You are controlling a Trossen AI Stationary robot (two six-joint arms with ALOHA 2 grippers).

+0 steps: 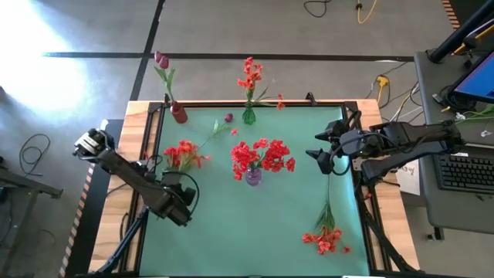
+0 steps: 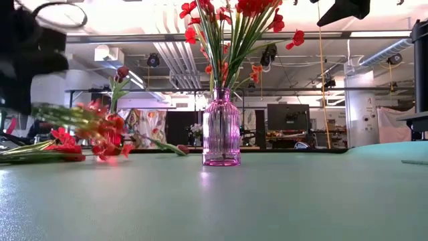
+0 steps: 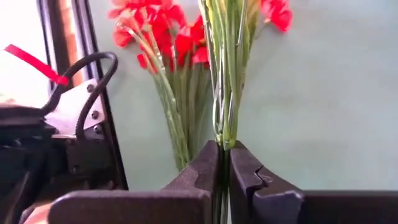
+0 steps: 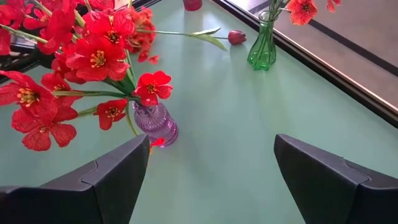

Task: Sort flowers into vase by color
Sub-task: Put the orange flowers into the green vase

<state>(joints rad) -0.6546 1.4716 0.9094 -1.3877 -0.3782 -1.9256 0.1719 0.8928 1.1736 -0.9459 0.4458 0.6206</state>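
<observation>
Looking down at your table: a green mat [image 1: 255, 224] with three vases and loose flower sprays on it.
Left gripper [image 3: 224, 163]: your left arm sits at lower left of the high view, and its fingers [image 3: 205, 168] are pressed together on a bunch of green stems [image 3: 225, 93]; the wrist view shows the stems pinched right between the pads.
Held spray [image 1: 184, 154]: its red blooms lie at left centre of the high view, just above the left gripper; in the low view it shows blurred at the left edge, low over the mat.
Right gripper [image 4: 211, 165]: you have it at right centre of the high view, with its fingers standing wide apart and nothing between them; the low view shows it up at the top right corner, well above the mat.
Purple vase [image 1: 253, 177]: centre of the high view, upright, packed with red flowers [image 1: 262, 155].
Green vase [image 1: 248, 116]: top centre at the mat's far edge, upright, holding one red spray [image 1: 250, 73].
Red vase [image 1: 179, 113]: upper left corner of the mat, with a dark magenta bud [image 1: 161, 59] on a stem in it.
Loose magenta bud [image 1: 228, 118]: lying on the mat between the red and green vases.
Loose red spray [image 1: 326, 239]: lower right of the high view, flat on the mat, stem pointing toward the right gripper.
</observation>
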